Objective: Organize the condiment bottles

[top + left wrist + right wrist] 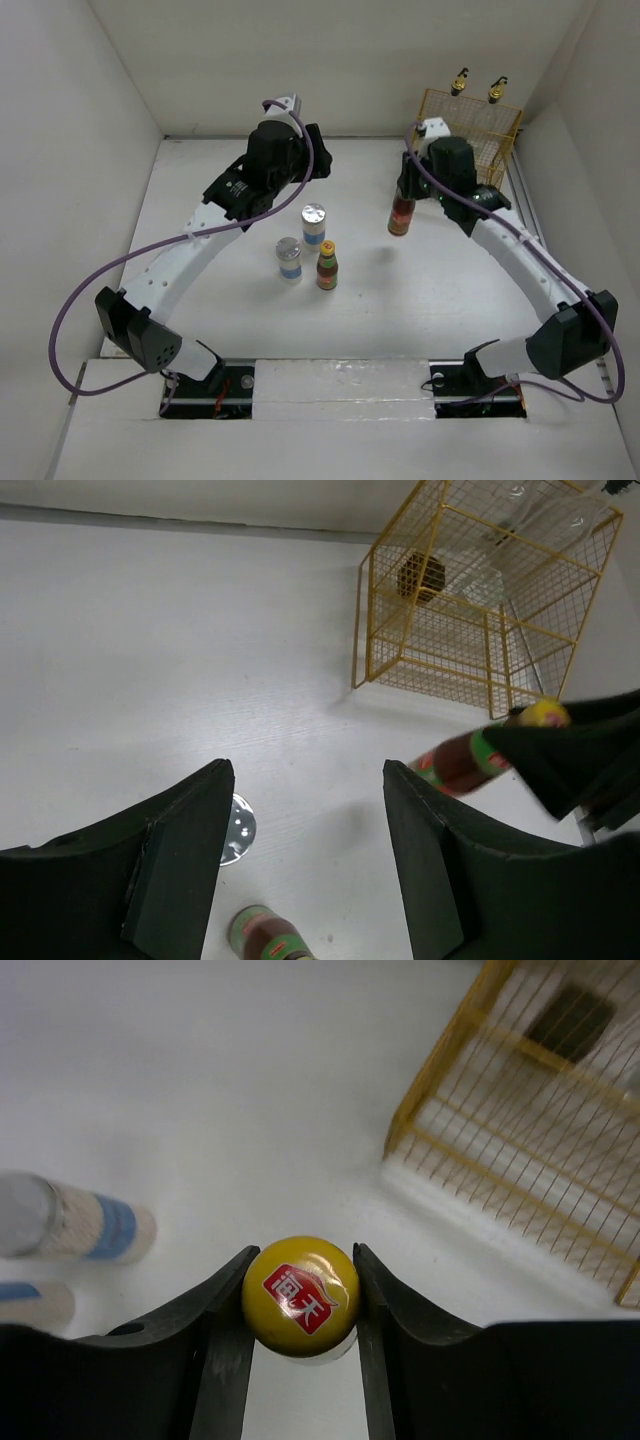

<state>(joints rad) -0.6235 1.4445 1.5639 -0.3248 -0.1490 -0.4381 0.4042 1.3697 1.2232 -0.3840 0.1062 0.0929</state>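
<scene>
At the lower middle of the right wrist view, the right gripper [300, 1305] has its jaws clamped on the round cap of the held sauce bottle [300, 1295]. The cap is glossy yellow with a red patch of white characters. From the top view this bottle stands upright right of centre, with a dark red-brown body and a green and red label. It is just left of the yellow wire rack [470, 125]; whether its base touches the table [200, 200] I cannot tell.

The left gripper [308, 780] hangs with jaws wide apart, holding nothing.

At the frame's centre stand the upper jar [314, 227] and lower jar [289, 259], both silver-lidded with blue bands, and just beside them the second sauce bottle [327, 266], yellow-capped.

In the rack, upper right, stand the left glass bottle [460, 82] and right glass bottle [497, 90], showing gold-black spouts.
</scene>
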